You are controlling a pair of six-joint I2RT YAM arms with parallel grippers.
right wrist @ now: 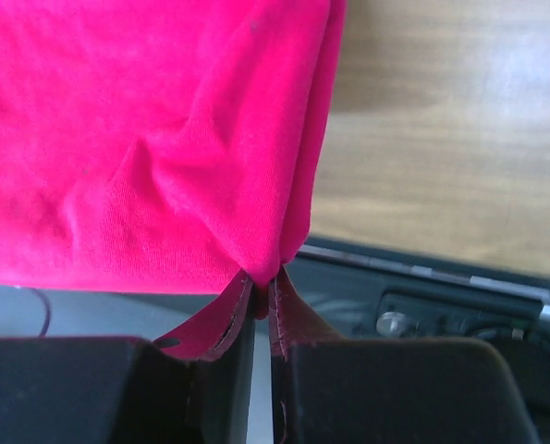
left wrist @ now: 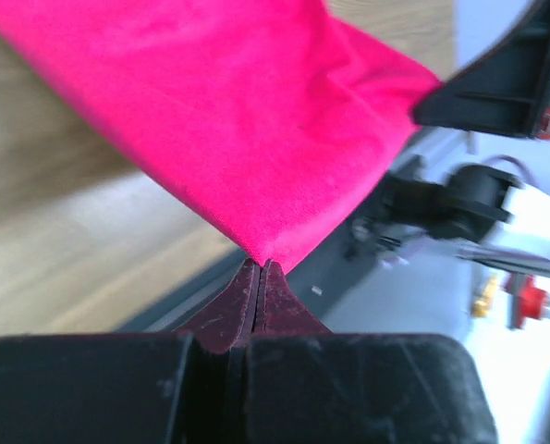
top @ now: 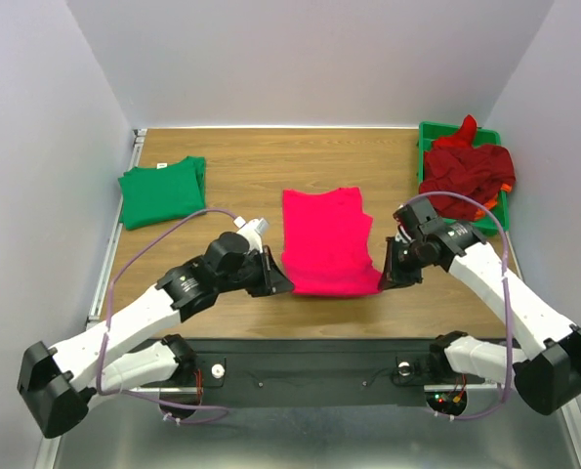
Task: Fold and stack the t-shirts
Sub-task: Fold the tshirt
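A brown wooden table (top: 241, 161) stands between pale lilac walls; between the two grippers lies the bright pink-red cloth t-shirt (top: 324, 239), already narrowed to a long strip. The left gripper (top: 276, 283) pinches its near left corner, fingers pressed together on the cloth; the right gripper (top: 388, 275) pinches the near right corner in the same way.

I judge the step in hand to be the cross fold: the near hem is lifted; the far part rests on the table beyond the fingers. The next move calls for carrying both corners together, level, away from the bases to the far edge, then releasing.

Both arms reach low and forward, wrists turned towards each other. A folded green cloth t-shirt (top: 161, 192) lies beyond the left gripper, to its left; a heap of dark red and orange shirts (top: 466, 171) sits in a green plastic tray (top: 430, 132) beyond the right gripper.
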